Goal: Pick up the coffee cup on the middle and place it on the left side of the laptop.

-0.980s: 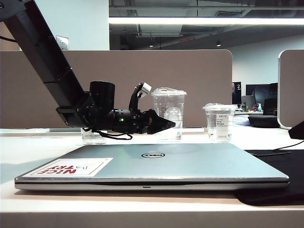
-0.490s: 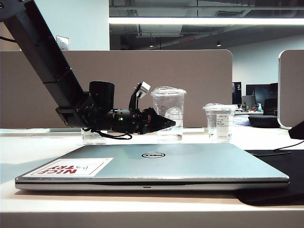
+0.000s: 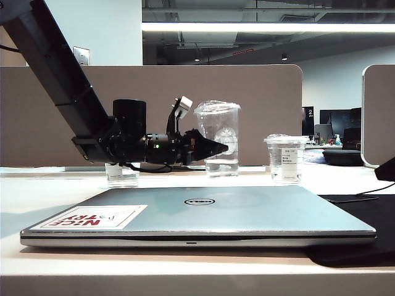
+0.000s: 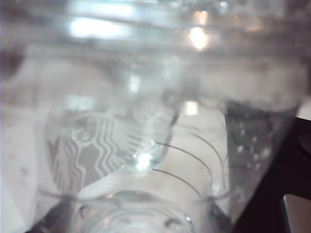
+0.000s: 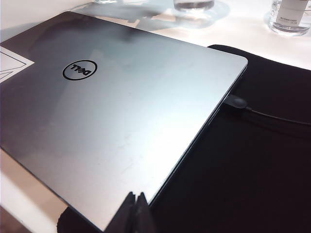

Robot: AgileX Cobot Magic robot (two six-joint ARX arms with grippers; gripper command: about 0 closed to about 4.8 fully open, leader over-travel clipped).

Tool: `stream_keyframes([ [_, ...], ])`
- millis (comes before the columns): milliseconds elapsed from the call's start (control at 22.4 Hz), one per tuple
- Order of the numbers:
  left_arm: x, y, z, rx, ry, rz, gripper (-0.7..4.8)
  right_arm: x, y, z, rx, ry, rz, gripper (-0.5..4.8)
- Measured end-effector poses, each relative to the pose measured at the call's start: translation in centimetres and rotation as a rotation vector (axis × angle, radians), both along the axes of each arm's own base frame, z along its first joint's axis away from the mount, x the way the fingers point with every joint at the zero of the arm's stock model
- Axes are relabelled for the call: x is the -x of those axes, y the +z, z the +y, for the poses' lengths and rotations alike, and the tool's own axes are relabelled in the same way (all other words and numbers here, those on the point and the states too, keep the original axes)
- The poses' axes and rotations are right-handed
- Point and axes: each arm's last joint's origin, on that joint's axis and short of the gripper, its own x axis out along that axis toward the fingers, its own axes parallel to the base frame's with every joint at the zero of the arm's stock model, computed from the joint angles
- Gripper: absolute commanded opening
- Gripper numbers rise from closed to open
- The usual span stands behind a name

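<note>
Behind the white desk (image 3: pixel 37 191) stands a beige partition, with an office beyond it under a long ceiling light. On the near part of the desk lies the closed laptop (image 3: pixel 203 213). On the far side, at the middle, is the coffee cup (image 3: pixel 219 139), tilted slightly and seemingly lifted just clear of the desk, with the left gripper (image 3: pixel 213 148) reaching in level from the left and clamped around its lower body; the jaws stand fairly wide because the cup fills them. A shorter labelled cup (image 3: pixel 284 159) stands to its right and another short cup (image 3: pixel 121 174) to its left, half hidden by the arm. The coffee cup holds some water and looks thin-walled and slick; a hard squeeze would likely buckle it, and a hold low on the body, below the logo, seems safest. The left wrist view is blurred and filled by the cup (image 4: pixel 146 145), so the fingertips are unseen there. The right gripper (image 5: pixel 135 213) hangs pinched together over the laptop's (image 5: pixel 121 111) near right edge, holding nothing; only its tips show.
</note>
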Motion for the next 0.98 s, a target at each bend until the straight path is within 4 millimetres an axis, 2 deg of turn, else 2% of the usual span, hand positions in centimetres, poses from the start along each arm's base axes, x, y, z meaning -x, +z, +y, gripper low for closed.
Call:
stream_keyframes([
  [223, 0.1, 1.8, 0.0, 0.012, -0.001, -0.035, 3.35, 0.0, 0.0, 0.0, 0.000, 0.000, 0.000, -0.05],
  [535, 0.3, 3.0, 0.1, 0.021, -0.007, -0.050, 3.35, 0.0, 0.0, 0.0, 0.000, 0.000, 0.000, -0.05],
  [668, 0.5, 4.1, 0.1, 0.023, -0.041, -0.035, 3.35, 0.0, 0.1, 0.0, -0.005, 0.000, -0.010, -0.05],
  [980, 2.5, 6.0, 0.8, 0.013, -0.039, -0.036, 3.35, 0.1, 0.2, 0.0, -0.011, 0.000, -0.023, -0.05],
])
